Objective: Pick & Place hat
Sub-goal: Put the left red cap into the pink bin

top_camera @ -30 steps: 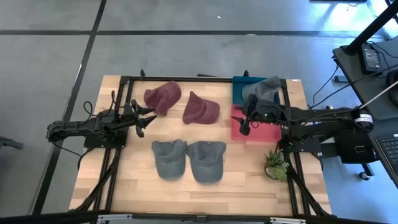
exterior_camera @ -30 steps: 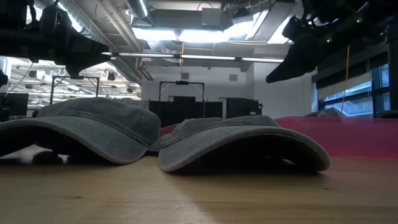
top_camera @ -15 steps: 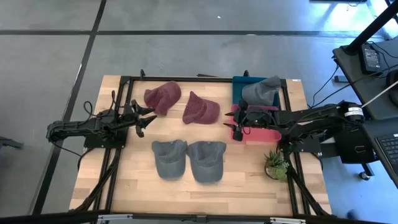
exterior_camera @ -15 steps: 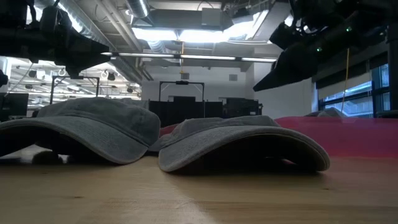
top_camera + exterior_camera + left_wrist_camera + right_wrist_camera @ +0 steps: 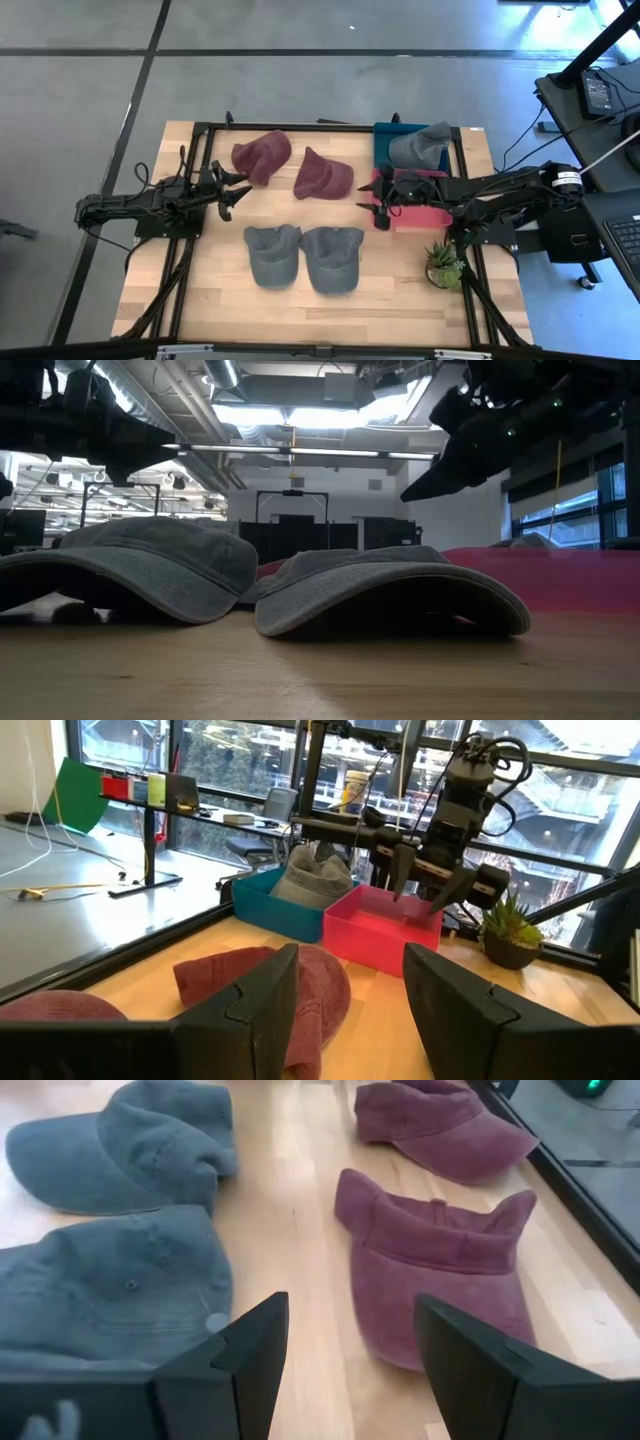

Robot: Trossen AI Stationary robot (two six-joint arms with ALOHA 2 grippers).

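Two maroon caps (image 5: 262, 155) (image 5: 322, 175) lie on the far part of the table, two grey caps (image 5: 272, 254) (image 5: 333, 258) nearer the front. A third grey cap (image 5: 420, 146) rests in the teal bin (image 5: 385, 135); the red bin (image 5: 425, 215) stands beside it. My right gripper (image 5: 372, 203) is open and empty, above the red bin's left edge, facing the right maroon cap (image 5: 440, 1270). My left gripper (image 5: 238, 192) is open and empty at the table's left, near the left maroon cap.
A small potted plant (image 5: 443, 266) stands at the right edge, in front of the red bin. Black frame rails (image 5: 300, 125) run along the table's far, left and right sides. Bare wood shows between the maroon caps and the grey caps.
My right gripper has gone toward the table's left, from over the red bin to its left edge, nearer the right maroon cap, staying open. The caps have not moved.
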